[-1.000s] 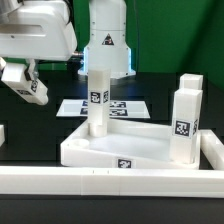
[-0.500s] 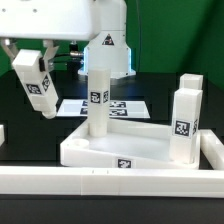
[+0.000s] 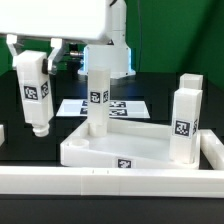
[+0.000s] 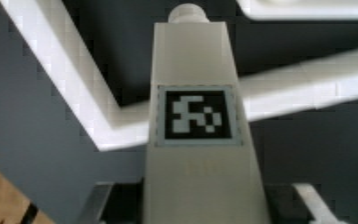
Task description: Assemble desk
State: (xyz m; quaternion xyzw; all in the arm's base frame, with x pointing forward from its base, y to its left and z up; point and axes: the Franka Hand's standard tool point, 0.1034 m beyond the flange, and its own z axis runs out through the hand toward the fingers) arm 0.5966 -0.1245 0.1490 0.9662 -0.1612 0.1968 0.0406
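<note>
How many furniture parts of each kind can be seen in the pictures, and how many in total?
Desk slab: 1
Legs standing on the slab: 3, one at the back left and two on the exterior view's right
Leg held in the gripper: 1
Total: 5 parts. A white piece at the exterior view's left edge is cut off and not counted.

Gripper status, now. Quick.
Gripper: closed on a desk leg, held upright above the table, off the desk slab's corner on the exterior view's left.
</note>
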